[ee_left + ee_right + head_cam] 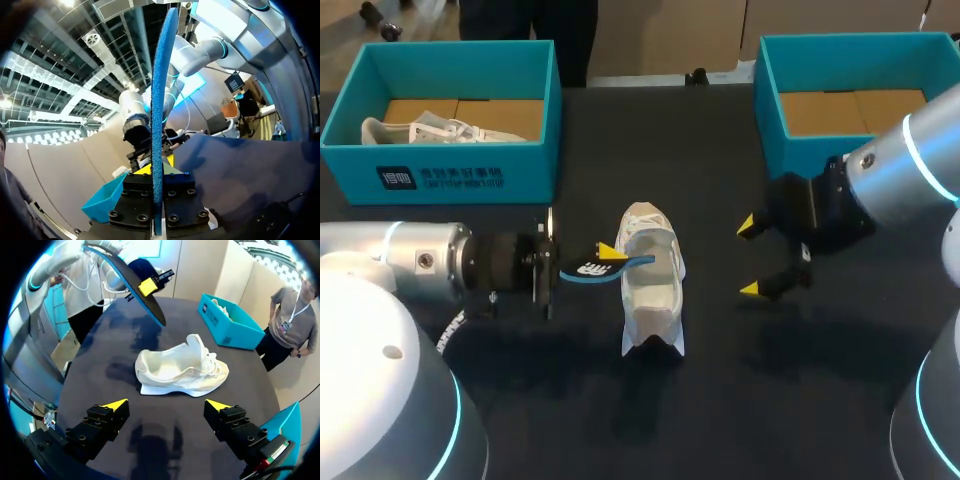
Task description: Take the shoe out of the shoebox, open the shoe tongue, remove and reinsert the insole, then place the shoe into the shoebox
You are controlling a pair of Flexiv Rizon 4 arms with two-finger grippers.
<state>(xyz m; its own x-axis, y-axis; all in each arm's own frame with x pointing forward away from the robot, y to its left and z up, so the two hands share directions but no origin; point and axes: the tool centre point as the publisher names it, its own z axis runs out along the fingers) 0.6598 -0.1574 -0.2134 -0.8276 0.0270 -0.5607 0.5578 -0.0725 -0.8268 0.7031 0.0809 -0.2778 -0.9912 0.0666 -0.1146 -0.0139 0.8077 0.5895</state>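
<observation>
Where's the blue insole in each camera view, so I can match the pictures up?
Head view: the insole is at centre, just left of the white shoe, clamped in the left end effector.
Left wrist view: an edge-on blue strip rising from the left end effector.
Right wrist view: a dark blade held up beyond the shoe.
Shared landmark: the left end effector's yellow tips.

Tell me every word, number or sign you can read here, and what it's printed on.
Left shoebox: black print on its front wall, a boxed mark and lines of characters, too blurred to read.
Insole, held by the left arm's fingers: a white mark, with no letters I can make out.
Right shoebox: no print shows.
Shoe on the table: no print shows.
</observation>
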